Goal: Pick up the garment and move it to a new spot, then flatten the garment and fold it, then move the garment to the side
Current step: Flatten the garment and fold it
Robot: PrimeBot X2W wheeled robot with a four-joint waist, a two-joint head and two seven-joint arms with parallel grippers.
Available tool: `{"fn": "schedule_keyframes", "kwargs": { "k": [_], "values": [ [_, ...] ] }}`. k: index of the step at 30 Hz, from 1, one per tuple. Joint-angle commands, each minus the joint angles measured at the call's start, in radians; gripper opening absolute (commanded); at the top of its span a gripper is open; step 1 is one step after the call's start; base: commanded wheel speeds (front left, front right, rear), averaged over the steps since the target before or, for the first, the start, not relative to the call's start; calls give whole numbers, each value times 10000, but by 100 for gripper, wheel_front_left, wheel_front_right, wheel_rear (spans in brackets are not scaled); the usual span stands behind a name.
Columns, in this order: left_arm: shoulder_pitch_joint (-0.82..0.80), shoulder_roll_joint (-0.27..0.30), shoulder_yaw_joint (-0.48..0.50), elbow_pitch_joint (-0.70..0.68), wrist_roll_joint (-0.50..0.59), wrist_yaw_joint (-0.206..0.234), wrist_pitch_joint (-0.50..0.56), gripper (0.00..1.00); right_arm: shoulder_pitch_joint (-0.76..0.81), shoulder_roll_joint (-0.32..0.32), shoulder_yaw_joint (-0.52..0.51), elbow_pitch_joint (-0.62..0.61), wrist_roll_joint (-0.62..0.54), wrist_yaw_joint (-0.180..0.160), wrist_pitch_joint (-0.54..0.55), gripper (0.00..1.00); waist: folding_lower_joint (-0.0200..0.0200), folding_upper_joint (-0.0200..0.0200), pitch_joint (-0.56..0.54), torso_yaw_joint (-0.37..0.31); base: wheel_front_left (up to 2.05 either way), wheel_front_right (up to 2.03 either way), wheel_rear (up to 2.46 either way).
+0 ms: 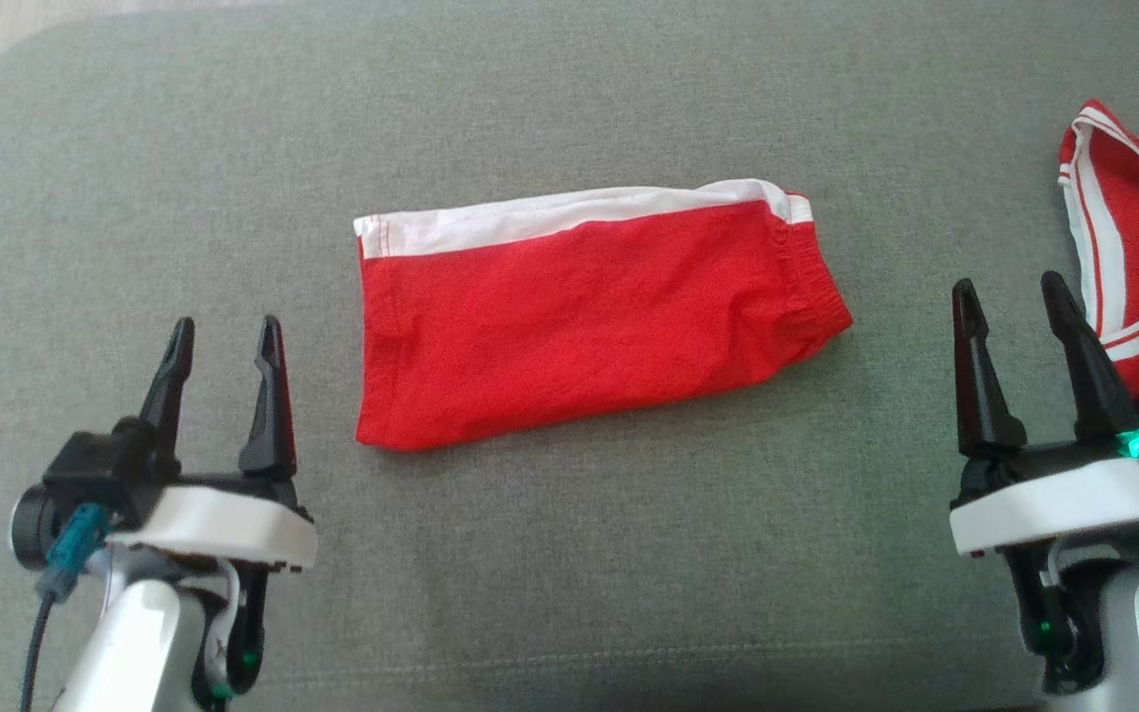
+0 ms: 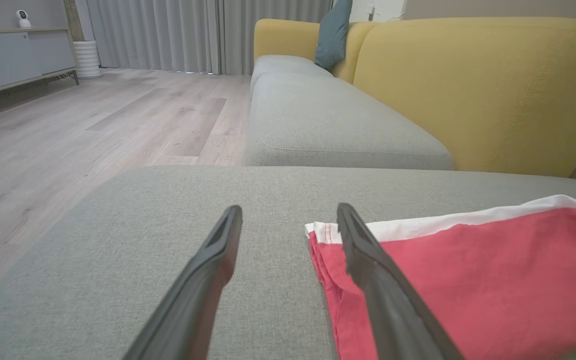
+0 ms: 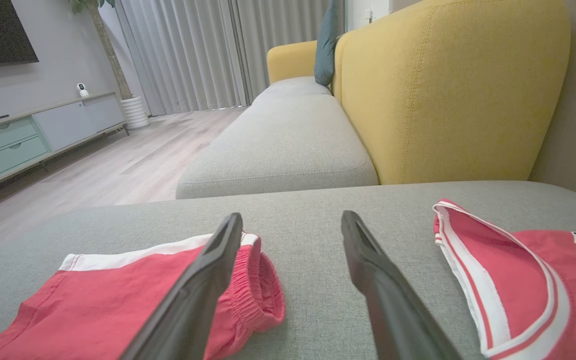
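Observation:
A red garment (image 1: 589, 316) with a white stripe along its far edge lies folded and flat in the middle of the grey cushion (image 1: 569, 119). It also shows in the left wrist view (image 2: 468, 280) and the right wrist view (image 3: 113, 295). My left gripper (image 1: 223, 351) stands open to the garment's left, apart from it, with nothing between its fingers (image 2: 208, 280). My right gripper (image 1: 1009, 316) stands open to the garment's right, also empty, with its fingers (image 3: 383, 285) over bare cushion.
A second red garment with white trim (image 1: 1138, 257) lies at the cushion's right edge, close beside my right gripper, and shows in the right wrist view (image 3: 528, 280). A yellow sofa back (image 3: 448, 90) rises beyond. Wooden floor (image 2: 68, 140) lies off the cushion's left.

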Motion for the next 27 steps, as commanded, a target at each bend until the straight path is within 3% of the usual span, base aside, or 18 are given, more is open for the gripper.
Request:
{"fn": "schedule_keyframes", "kwargs": {
  "k": [1,16,27],
  "values": [
    [-241,293,435,-426,89,-57,-115,100,-54,-35,188,-404,-81,-7,43,100,0,0,-34,2,0,0,0],
    [-167,170,433,-389,320,-335,-119,100,82,-35,93,-379,-50,-7,256,100,0,0,-61,80,0,0,0],
    [-855,-283,358,-656,728,-721,-119,100,-887,-35,347,1146,82,-7,465,100,0,0,490,958,0,0,0]
  ]
}}
